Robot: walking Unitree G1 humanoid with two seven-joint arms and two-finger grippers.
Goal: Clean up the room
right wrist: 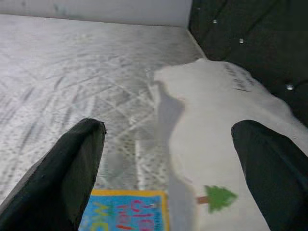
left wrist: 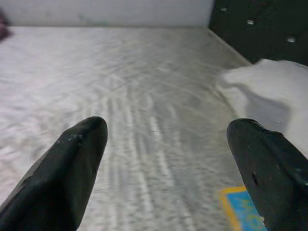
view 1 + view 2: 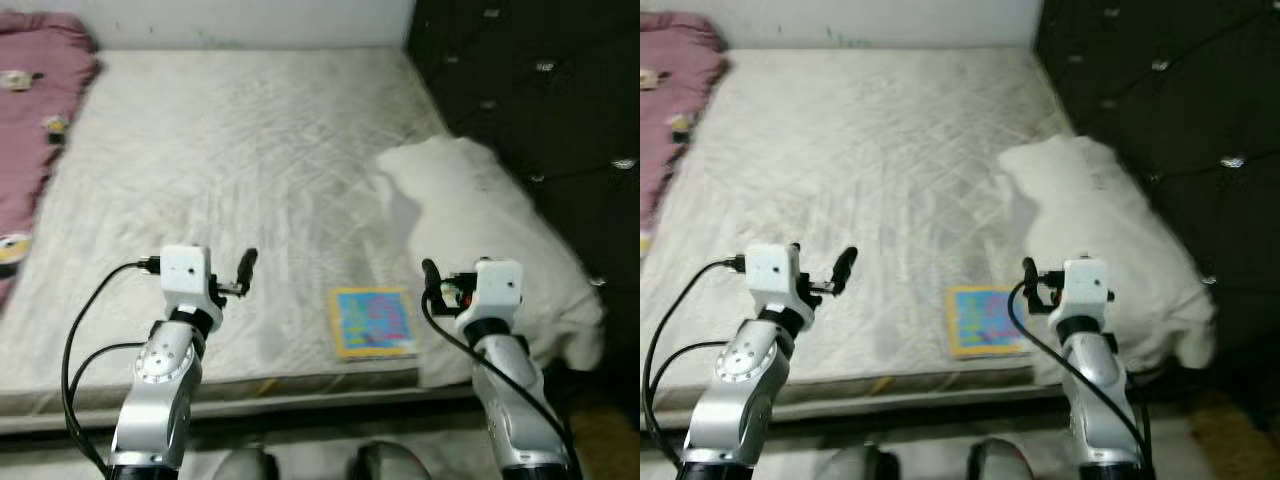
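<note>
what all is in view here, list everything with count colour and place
mattress: one, off-white, quilted, bare, spans the middle
book: one, blue with yellow border, flat near the mattress's front edge, between the two grippers
pillow: one, white, on the mattress's right side by the headboard
blanket: one, pink with small cartoon prints, far left
headboard: one, black, tufted with shiny studs, right
wall: white, behind the mattress
left gripper: one, black fingers, open, above the mattress
right gripper: one, black fingers, open, above the book and pillow
</note>
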